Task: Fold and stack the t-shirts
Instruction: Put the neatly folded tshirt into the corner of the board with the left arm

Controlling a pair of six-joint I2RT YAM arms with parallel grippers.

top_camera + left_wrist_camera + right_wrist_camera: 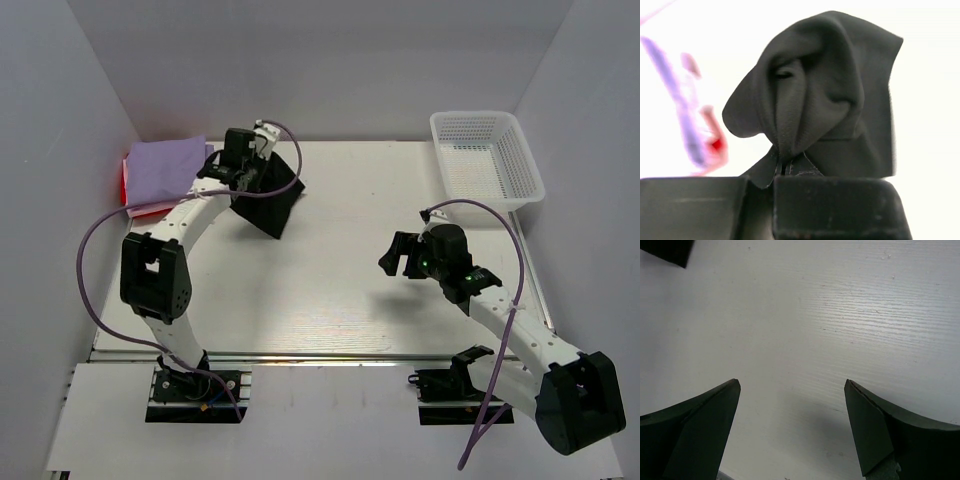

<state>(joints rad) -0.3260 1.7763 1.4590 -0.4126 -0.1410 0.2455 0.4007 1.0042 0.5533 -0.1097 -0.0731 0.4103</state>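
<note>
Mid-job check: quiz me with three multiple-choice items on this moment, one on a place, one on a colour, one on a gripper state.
1. Where does the basket stand?
A. far right corner of the table
B. far left corner
C. between the arm bases

2. What colour of cloth lies on top in the far left corner?
A. black
B. purple
C. white

3. What is the left gripper doing?
A. open over bare tabletop
B. shut on the black shirt
C. shut on the basket

Answers:
1 A: the top view shows it at the far right edge.
2 B: the purple shirt covers the red-pink one, which only peeks out at its left and front edges.
3 B: the left wrist view shows black cloth pinched in it; the right gripper is the open one.
</note>
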